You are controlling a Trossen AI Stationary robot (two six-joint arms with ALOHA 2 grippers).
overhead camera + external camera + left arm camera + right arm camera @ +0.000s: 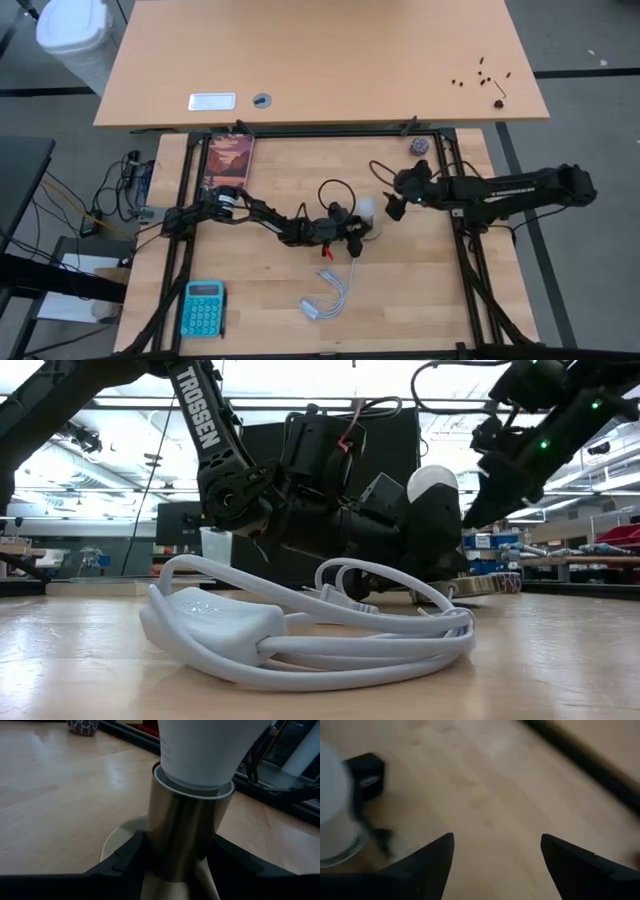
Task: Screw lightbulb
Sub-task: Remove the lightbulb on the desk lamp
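The white lightbulb stands upright with its lower end in the top of a metallic socket cylinder, which rises from a pale round base on the table. In the high view the lightbulb is at the table's middle. My left gripper reaches in from the table's left and is shut on the socket. My right gripper hangs open just right of the lightbulb and above the table, with nothing between its fingers. The right wrist view shows the lightbulb off to one side. My left gripper pinches the socket's metal cylinder between its two fingers, low on the cylinder near the base. The fingers come nearly level from the table's left, one on each side. The socket stands upright on its base on the table, with the bulb in its top.
A coiled white cord lies near the front of the table, looming large in the low view. A teal calculator lies front left, a book far left, and a purplish ball far right. Black frame rails border the table.
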